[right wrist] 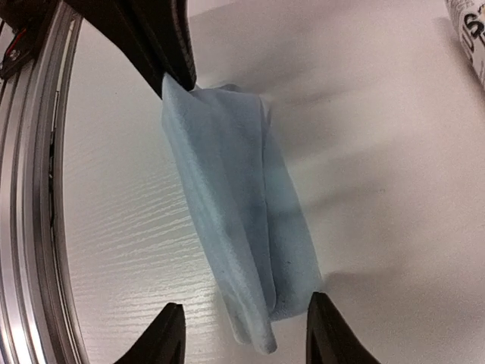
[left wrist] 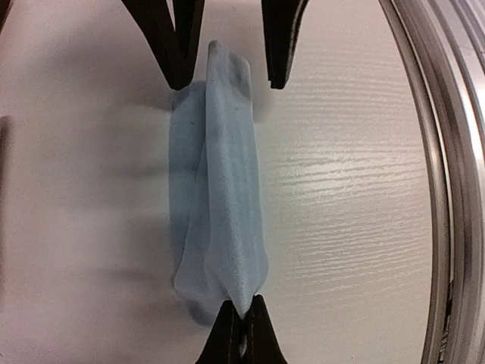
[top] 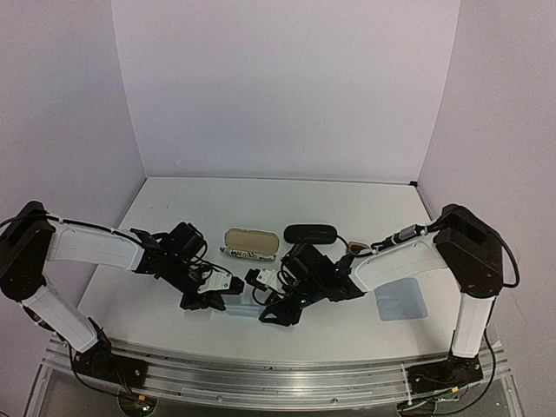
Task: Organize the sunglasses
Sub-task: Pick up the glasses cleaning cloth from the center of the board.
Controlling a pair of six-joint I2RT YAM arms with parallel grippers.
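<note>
A white table (top: 261, 195) stands in a booth with pale lilac walls (top: 287, 87), a metal rail (top: 261, 373) along its near edge. The brown sunglasses (top: 354, 248), translucent amber, lie just beside a black case (top: 310, 233), mostly hidden behind the right arm (top: 400, 256). The left gripper (left wrist: 242, 327) is pinched tight on a pale blue cloth (left wrist: 220, 189). The right gripper (right wrist: 246, 330) stands parted astride the cloth's other end.

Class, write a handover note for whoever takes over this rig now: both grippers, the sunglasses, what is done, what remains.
Left gripper: shut on one end of the folded blue cloth.
Right gripper: fingers open astride its other end.
Brown sunglasses: beside the black case.
Striped case: open, looks empty.
Done: nothing cased yet.
Left: case the sunglasses; white pair not clearly seen.
</note>
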